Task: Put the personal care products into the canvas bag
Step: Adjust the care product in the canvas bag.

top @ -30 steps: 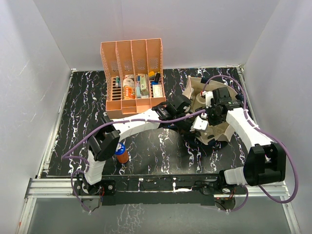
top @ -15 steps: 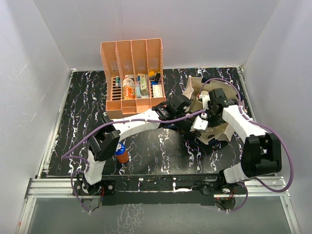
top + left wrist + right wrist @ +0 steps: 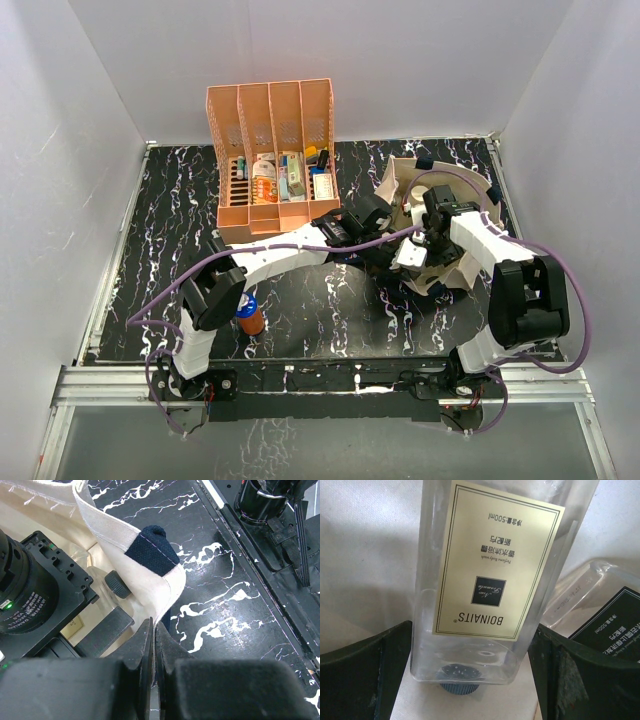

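Left gripper [image 3: 153,632] pressed shut, pinching canvas bag [image 3: 112,532] rim, at bag's front-left side. Right gripper [image 3: 470,630] spread wide inside bag. Clear bottle [image 3: 490,555] lies between jaws, long axis along fingers, cap away from wrist. Straight pull-back likely clears it.

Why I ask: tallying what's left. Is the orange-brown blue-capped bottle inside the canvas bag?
No, the orange-brown blue-capped bottle stands on the table beside the left arm, well apart from the canvas bag.
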{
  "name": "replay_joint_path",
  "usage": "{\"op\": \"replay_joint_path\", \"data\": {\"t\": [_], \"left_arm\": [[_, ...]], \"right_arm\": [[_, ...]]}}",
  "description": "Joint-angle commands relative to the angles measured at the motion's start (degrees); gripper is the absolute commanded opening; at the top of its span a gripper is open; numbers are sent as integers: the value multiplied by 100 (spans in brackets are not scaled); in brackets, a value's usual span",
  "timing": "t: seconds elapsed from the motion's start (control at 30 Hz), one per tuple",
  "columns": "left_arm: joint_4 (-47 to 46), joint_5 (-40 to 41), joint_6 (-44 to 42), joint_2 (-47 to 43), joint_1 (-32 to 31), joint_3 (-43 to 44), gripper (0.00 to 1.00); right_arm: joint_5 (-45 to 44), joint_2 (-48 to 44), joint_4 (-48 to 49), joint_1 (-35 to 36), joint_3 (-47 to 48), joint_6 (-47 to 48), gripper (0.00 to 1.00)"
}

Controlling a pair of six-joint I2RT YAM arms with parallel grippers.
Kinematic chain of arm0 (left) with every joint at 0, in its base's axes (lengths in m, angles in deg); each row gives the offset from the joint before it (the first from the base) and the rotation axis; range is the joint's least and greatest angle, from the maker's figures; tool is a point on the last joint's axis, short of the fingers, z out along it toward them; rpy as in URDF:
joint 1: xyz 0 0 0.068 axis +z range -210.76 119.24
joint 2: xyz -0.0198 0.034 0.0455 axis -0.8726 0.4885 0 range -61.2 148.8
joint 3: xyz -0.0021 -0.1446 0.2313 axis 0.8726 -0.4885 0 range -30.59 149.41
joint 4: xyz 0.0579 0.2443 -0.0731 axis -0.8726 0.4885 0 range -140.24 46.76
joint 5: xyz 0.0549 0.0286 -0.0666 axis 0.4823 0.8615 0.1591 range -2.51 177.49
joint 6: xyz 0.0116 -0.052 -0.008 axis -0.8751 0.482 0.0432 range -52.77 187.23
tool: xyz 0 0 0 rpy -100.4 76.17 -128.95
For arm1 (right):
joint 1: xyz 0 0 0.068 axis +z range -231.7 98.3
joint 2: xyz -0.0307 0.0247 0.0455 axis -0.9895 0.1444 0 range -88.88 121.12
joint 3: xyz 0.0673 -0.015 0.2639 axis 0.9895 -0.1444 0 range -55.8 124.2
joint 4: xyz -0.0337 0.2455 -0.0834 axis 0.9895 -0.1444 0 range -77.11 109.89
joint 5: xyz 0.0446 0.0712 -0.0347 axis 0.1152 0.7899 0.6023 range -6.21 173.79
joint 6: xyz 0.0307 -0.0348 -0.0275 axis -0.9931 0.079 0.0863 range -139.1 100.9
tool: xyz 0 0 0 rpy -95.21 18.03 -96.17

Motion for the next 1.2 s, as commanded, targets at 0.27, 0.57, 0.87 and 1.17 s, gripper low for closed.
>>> {"op": "replay_joint_path", "data": {"t": [0.27,0.57,0.87,1.17], "left_arm": [[-103,-184,-30,-362,-31,-34,0],[-86,-166,-34,-366,-31,-21,0],[-86,-184,-34,-371,-31,6,0],[-70,-180,-51,-371,-34,8,0]], "right_arm": [[397,-440,67,-21,209,37,68],[342,-754,107,-16,346,26,26],[50,-809,-92,-26,703,27,14],[-27,-949,-133,-15,973,-9,11]]}}
